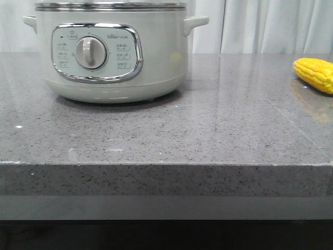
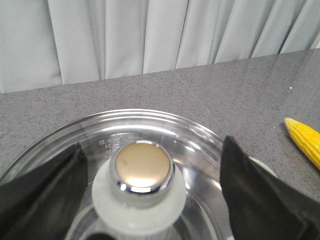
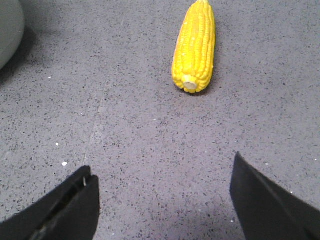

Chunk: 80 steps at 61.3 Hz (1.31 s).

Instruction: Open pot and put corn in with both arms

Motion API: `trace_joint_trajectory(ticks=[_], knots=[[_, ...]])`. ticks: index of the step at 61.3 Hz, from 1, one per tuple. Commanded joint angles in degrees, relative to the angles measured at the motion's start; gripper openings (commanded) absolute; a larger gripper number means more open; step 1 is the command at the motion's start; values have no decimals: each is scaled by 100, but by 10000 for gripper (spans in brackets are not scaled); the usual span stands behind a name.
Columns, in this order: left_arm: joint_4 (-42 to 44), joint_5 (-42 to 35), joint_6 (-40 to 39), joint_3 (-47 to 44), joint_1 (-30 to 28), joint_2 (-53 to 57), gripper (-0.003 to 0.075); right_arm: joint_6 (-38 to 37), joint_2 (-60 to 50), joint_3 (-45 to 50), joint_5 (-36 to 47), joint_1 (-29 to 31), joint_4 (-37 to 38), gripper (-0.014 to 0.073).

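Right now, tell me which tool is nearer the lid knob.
Left. The left tool is open with its fingers on either side of the lid knob. The right tool is open over bare counter, short of the corn.

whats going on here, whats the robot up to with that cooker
The pot sits on the grey counter with its glass lid on. The left gripper is open, its fingers either side of the lid's knob, not closed on it. The right gripper is open over bare counter, with the corn lying ahead of it, untouched. The pot is not yet opened and the corn is not in.
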State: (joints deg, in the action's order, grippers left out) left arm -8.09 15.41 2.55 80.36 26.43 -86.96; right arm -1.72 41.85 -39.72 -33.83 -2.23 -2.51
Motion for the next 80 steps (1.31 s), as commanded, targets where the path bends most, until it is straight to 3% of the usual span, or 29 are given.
trace_joint_trajectory(ticks=[1,33,58,80], knots=[[-98,-487,-50,444,43,-69,543,5,0,-190,419,8,-13,561],[-98,-572,-50,754,43,-799,540,5,0,-190,424,8,-13,561],[32,-309,-50,754,43,-848,251,5,0,-190,414,8,-13,561],[32,-230,-50,1213,43,-726,218,5,0,-190,414,8,-13,561]])
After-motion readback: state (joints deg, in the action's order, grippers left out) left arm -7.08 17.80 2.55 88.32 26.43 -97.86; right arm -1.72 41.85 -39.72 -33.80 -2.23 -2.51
